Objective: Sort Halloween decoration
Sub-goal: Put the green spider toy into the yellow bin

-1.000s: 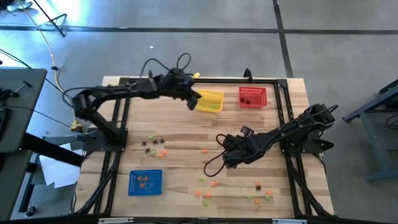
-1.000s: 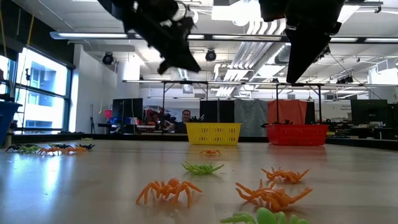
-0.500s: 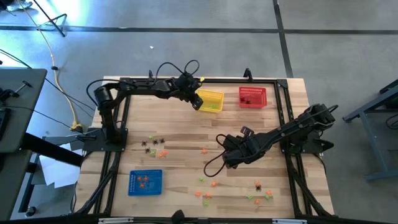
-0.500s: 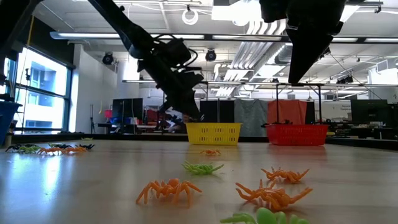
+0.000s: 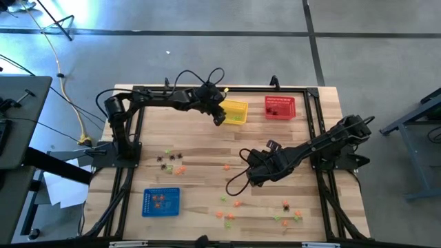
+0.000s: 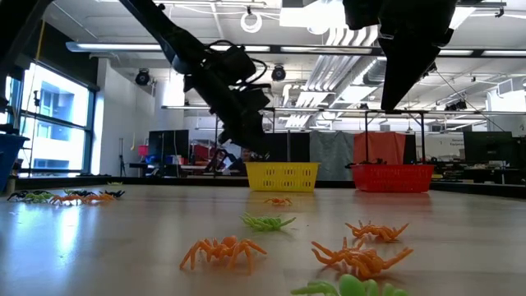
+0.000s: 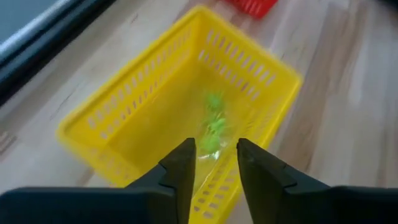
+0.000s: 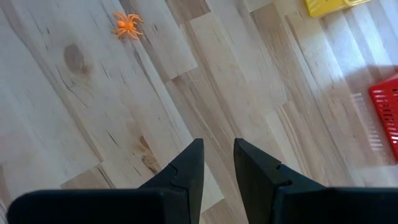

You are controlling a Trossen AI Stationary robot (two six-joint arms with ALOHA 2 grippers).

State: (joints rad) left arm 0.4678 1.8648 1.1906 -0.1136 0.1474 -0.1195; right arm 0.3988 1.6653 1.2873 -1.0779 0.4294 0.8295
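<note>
The Halloween decoration is small spider trinkets in orange (image 6: 222, 249), light green (image 6: 267, 221) and black, scattered over the wooden table (image 5: 207, 148). My left gripper (image 7: 214, 160) hangs open over the near rim of the yellow basket (image 7: 155, 93), pointing slantwise down into it. Green trinkets (image 7: 214, 121) lie on the basket's floor just beyond its fingertips. In the high view, that gripper (image 5: 219, 117) is at the basket's left end. My right gripper (image 8: 216, 163) waits open above bare wood at mid-table (image 5: 251, 176), with an orange spider (image 8: 127, 25) farther off.
A red basket (image 5: 279, 107) stands right of the yellow basket (image 5: 236, 111) along the far edge, and a blue basket (image 5: 160, 201) sits near the left front. Trinket clusters lie at the left (image 5: 171, 160) and near the front right (image 5: 286, 210).
My left gripper has come down toward the yellow basket and now hangs low over its rim; it is still moving. The right arm has kept still.
</note>
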